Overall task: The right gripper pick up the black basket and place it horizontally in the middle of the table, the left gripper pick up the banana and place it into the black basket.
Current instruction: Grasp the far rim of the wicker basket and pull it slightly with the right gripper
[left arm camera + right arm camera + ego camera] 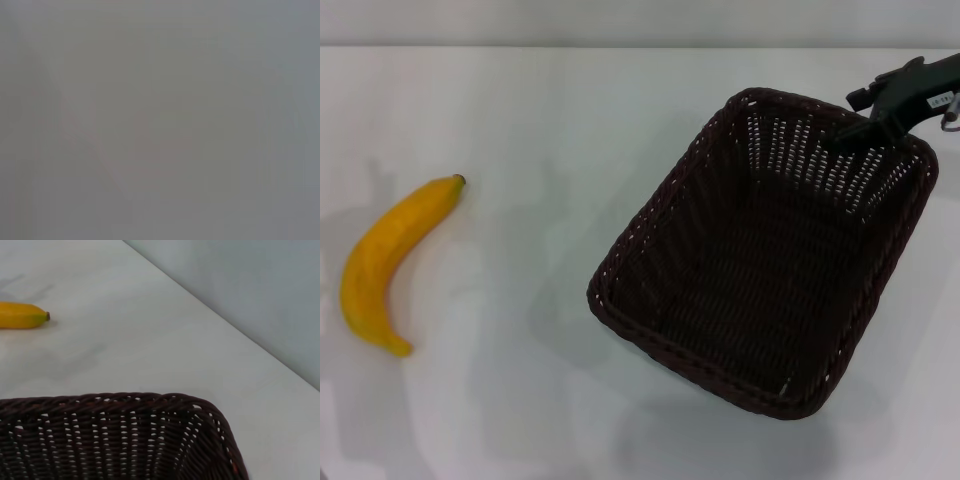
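Dark wicker took up most of the right half of the white table point(520, 100): the black basket point(760, 260) sat skewed, one corner pointing toward the robot and its long sides running diagonally, with nothing inside it that I could see. Its slotted walls let the pale tabletop show through along the far side.

At the basket's far right corner the right gripper point(860, 130) reached in from the right edge of the scene, its slim black body angled downward and leftward, a small white label and a thin grey cable showing near the wrist end. Its tip met the braided rim at that corner; whether the fingers were pinched on the weave or merely resting against it, I could not tell from where things stood.

Well apart from the basket, over on the left side of the table, the banana point(390, 265) lay flat, curved, with its dark stem tip pointing away from the robot. The right wrist camera looked across the basket's rim point(125, 402) toward that same stem end point(22, 315).

Of the left gripper nothing showed; its wrist camera gave only a blank grey field.
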Motion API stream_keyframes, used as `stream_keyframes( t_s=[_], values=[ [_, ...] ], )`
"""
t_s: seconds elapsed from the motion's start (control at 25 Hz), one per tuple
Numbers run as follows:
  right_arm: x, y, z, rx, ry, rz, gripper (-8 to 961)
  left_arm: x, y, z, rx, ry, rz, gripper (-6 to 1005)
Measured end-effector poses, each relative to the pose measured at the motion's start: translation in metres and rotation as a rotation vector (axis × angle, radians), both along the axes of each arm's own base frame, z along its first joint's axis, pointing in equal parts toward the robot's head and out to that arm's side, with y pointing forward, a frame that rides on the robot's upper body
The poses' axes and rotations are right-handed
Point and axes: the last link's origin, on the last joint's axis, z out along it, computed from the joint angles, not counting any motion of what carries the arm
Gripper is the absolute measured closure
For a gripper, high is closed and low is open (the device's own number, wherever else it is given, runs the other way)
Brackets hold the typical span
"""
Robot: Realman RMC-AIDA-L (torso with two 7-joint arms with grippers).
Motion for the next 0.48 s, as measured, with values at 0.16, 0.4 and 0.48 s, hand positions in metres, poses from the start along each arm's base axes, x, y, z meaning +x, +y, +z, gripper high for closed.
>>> stream_keyframes(
  t_s=[0.16,0.4,0.48],
  values=[
    [0.0033,0.0022,-0.0033,-0.006,-0.007,0.004,221,0.0009,-0.0006,-0.0015,-0.005,0.000,-0.003,109],
    [0.0087,0.0015,-0.0070,-0.015,-0.012,0.001,222,-0.0004,-0.0020,-0.0034,-0.009,0.005,0.000,109],
    [0.0088,0.0007,-0.0078,-0.021,-0.014,0.002,223,-0.0004,-0.0021,-0.0036,-0.009,0.005,0.000,109]
  ],
)
